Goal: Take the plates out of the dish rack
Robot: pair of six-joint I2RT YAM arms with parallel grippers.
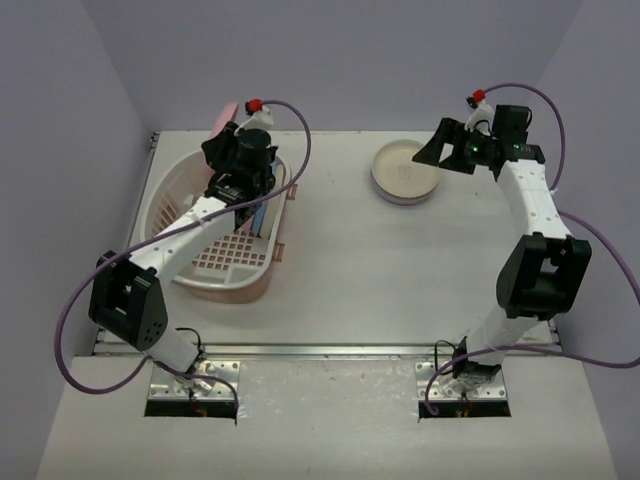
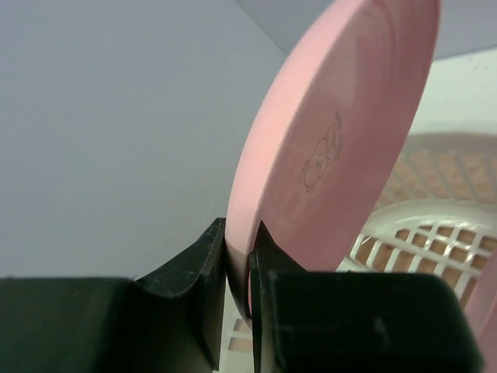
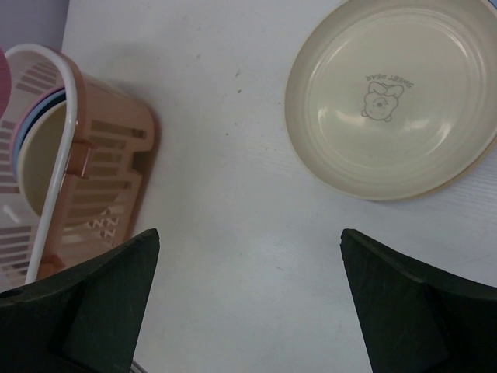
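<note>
My left gripper [image 2: 239, 256] is shut on the rim of a pink plate [image 2: 334, 140], which stands on edge above the dish rack [image 2: 435, 225]. From above, that gripper [image 1: 232, 140] hangs over the far end of the oval pink-and-white dish rack [image 1: 160, 200], with the pink plate [image 1: 224, 115] showing behind it. More plates [image 3: 39, 155], blue and cream, stand upright inside the rack [image 3: 101, 155]. A cream plate [image 1: 405, 170] lies flat on the table. My right gripper [image 1: 432, 150] is open and empty just beside the cream plate [image 3: 396, 93], above bare table.
Purple walls close in the white table [image 1: 360, 270] on the left, back and right. The left arm stretches across the rack. A cable loops from each wrist.
</note>
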